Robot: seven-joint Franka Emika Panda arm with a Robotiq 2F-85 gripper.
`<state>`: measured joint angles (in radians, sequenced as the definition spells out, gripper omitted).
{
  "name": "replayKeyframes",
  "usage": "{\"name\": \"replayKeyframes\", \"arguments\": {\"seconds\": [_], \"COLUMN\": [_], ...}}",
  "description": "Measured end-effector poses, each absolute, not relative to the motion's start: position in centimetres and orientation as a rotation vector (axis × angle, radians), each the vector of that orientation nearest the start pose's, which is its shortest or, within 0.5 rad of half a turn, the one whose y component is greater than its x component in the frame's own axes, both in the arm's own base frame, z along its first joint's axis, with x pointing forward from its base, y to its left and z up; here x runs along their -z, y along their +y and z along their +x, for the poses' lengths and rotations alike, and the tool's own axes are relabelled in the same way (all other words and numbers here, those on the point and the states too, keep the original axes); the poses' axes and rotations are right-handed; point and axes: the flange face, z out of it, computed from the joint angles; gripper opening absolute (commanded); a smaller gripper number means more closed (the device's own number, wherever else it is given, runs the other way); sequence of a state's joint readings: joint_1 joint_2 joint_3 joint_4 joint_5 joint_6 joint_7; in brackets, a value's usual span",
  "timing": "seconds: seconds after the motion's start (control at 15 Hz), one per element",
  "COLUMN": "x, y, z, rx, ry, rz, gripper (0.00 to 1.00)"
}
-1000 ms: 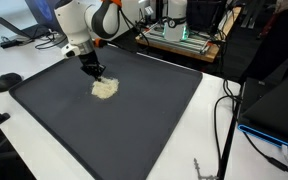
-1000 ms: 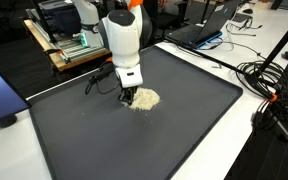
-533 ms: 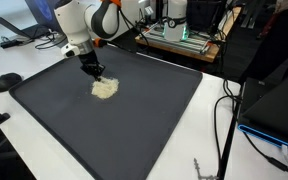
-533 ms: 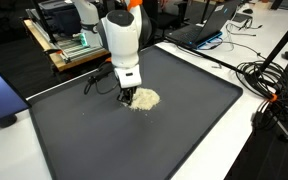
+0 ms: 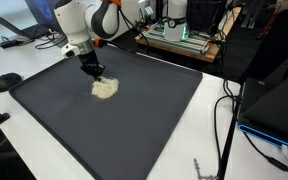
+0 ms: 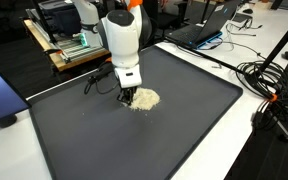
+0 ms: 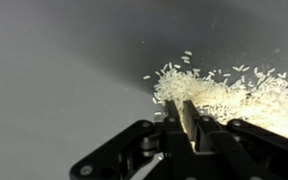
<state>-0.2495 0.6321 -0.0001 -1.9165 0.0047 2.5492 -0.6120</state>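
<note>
Only the fingers have shifted since a second ago, opening a little: the arm holds the very same pose and the heap looks just as it did. So here we are, the gripper [image 5: 95,72] down low over the dark mat [image 5: 144,125], its tips right at the edge of the pile of rice [image 5: 105,88]. Seen from across the room, the gripper [image 6: 127,97] stands nearly upright under the white arm [image 6: 122,40], with the pile of rice [image 6: 145,99] just beside it and touching its tips, on the side towards the cables [image 6: 267,80].

The wrist view brings us close. The gripper [image 7: 187,108] comes in from the bottom edge, and its fingers [image 7: 182,118] are slightly open, with a small gap between them. Whether any grains are caught between them, I cannot tell. The tips sit at the near fringe of the pile of rice [image 7: 239,98], which spreads away to the right. A few loose grains lie scattered beyond it on the mat [image 7: 64,70].

The heap lies nearer the far edge of the mat in an exterior view, left of the middle. A black mouse [image 5: 7,81] rests on the white table [image 5: 14,62], well apart from it.
</note>
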Motion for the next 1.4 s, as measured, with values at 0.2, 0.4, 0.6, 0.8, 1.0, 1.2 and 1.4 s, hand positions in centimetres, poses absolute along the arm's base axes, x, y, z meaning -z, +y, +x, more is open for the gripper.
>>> {"name": "replayKeyframes", "arguments": {"seconds": [0.2, 0.4, 0.6, 0.8, 1.0, 1.2, 1.4], "x": [-16.5, -17.5, -18.6, -19.4, -19.6, -19.8, -19.9], "y": [-15.1, -14.7, -13.8, -12.2, -9.7, -6.8, -4.0], "z": [60.8, 61.1, 61.0, 60.4, 59.4, 58.3, 57.2], "rx": [0.019, 0.034, 0.037, 0.034, 0.007, -0.027, -0.054], "ry": [-0.576, -0.614, -0.643, -0.668, -0.718, -0.816, -0.941], "rz": [-3.094, -3.108, -3.126, -3.146, -3.187, -3.235, -3.263], "gripper": [0.66, 0.86, 1.00, 1.00, 1.00, 1.00, 1.00]}}
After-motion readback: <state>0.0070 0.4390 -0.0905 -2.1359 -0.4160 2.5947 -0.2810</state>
